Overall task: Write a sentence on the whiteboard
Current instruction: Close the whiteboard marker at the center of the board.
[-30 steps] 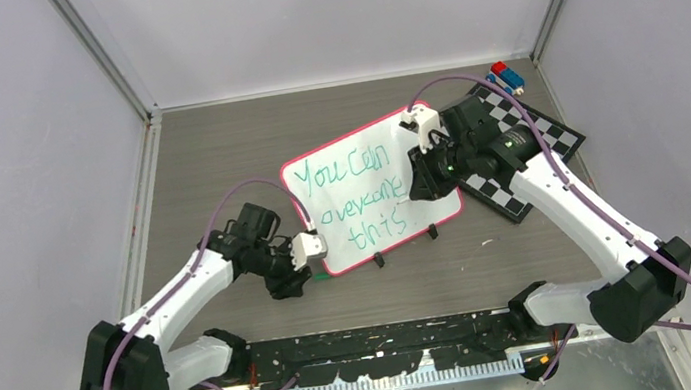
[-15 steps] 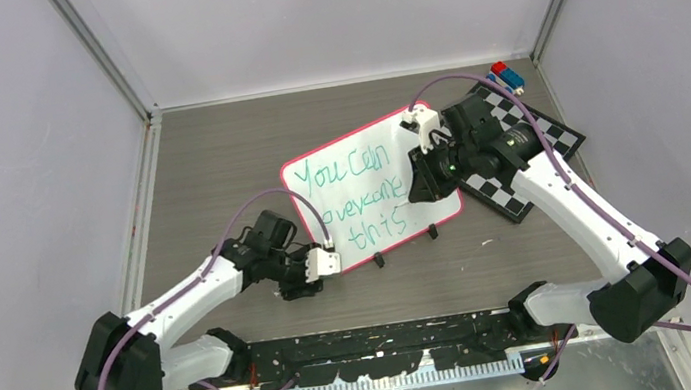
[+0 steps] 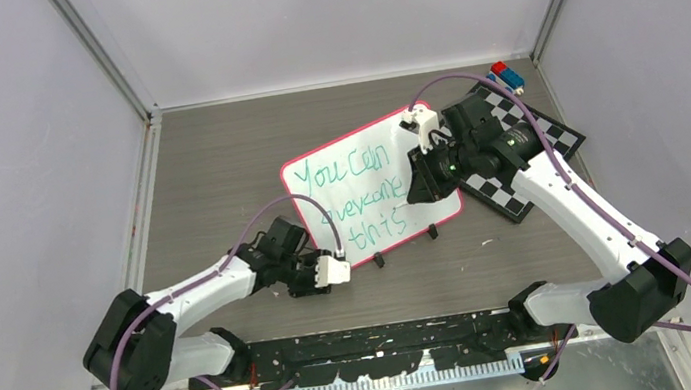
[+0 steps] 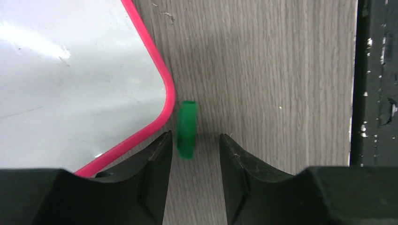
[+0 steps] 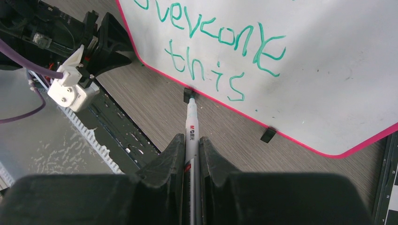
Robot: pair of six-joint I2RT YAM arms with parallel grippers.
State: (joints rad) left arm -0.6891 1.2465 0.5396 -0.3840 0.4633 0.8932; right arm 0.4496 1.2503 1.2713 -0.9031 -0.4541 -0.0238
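Half-open, empty, straddles the cap lengthwise with the left gripper, beside the whiteboard; pinches the marker in the right gripper.

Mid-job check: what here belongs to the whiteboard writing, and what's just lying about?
Job: whiteboard; green sentence; marker, gripped in right pincer; green cap before the open left pincer.
Lying about: checkered board; red and blue blocks.
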